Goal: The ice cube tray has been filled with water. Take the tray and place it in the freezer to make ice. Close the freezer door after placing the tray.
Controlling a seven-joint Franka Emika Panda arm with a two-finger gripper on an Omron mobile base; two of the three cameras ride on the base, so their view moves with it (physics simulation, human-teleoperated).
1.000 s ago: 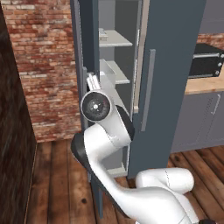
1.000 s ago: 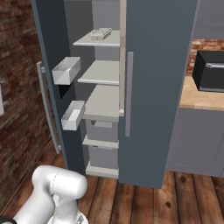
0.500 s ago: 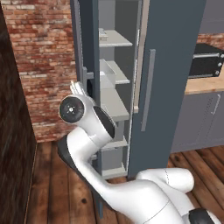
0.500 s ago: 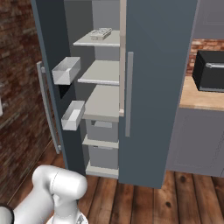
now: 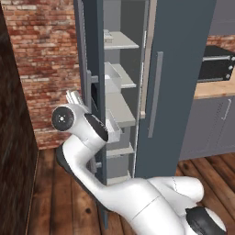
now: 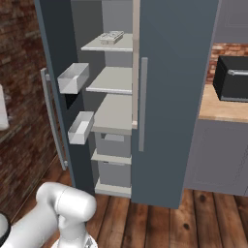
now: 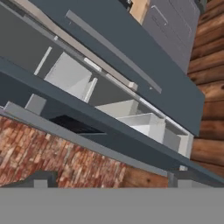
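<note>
Right base view: ice cube tray point(image 6: 111, 37) on top freezer point(image 6: 184, 97) shelf point(image 6: 109, 44).

The ice cube tray point(image 6: 111, 37) lies on the top shelf inside the freezer point(image 6: 184, 97), too small for its cells to be made out, and in the left base view the edge of the open freezer door point(image 5: 94, 69) covers all but a sliver of it. That door runs off the top of both base views, and its long grey handle point(image 6: 52, 118) shows from the right base view. The dark oven point(image 6: 231, 77) right of the freezer is cut by the right edge of both base views.
</note>
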